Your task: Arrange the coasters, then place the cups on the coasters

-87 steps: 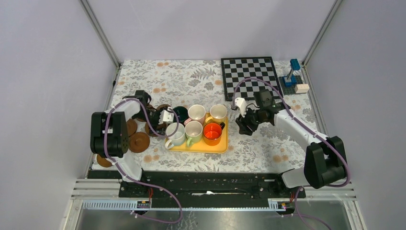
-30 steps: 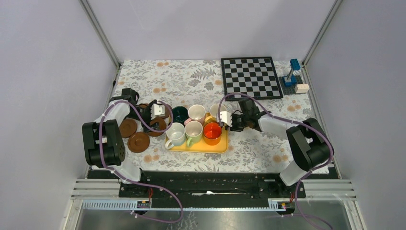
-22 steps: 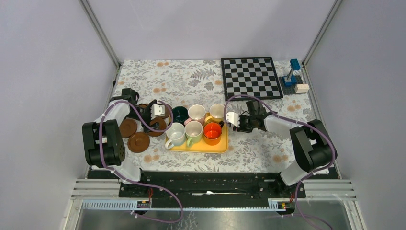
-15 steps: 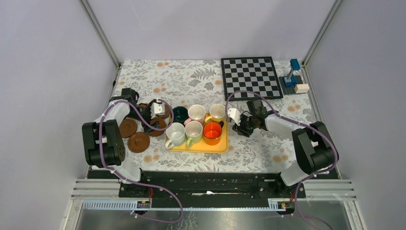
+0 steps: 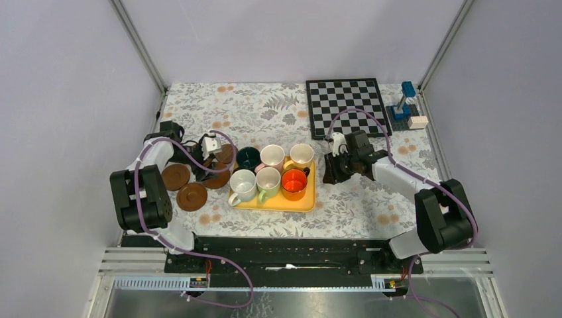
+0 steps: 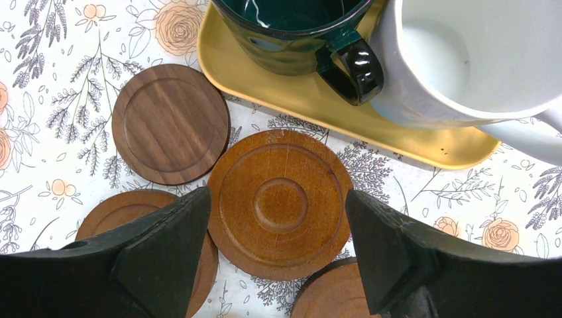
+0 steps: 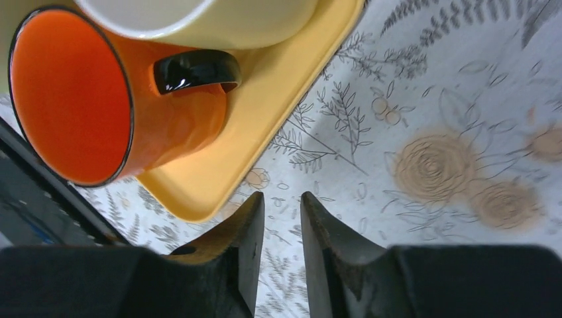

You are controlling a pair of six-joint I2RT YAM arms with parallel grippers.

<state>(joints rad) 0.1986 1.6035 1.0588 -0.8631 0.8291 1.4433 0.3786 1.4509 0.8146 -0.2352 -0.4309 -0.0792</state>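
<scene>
My left hand [image 6: 277, 195] hovers just left of the yellow tray [image 6: 311, 106], fingers spread wide at either edge of a ringed wooden coaster [image 6: 280, 205]; I cannot tell whether they press it. That coaster lies beside other coasters, and a plain coaster [image 6: 170, 124] lies just beside it. Six cups [image 5: 268, 180] sit on the tray, the dark green cup [image 6: 291, 26] at its left end. My right hand [image 7: 281, 197], barely parted and grasping nothing, is over the desk [image 7: 431, 79] just off the tray's right edge, near the orange cup [image 7: 73, 99]
</scene>
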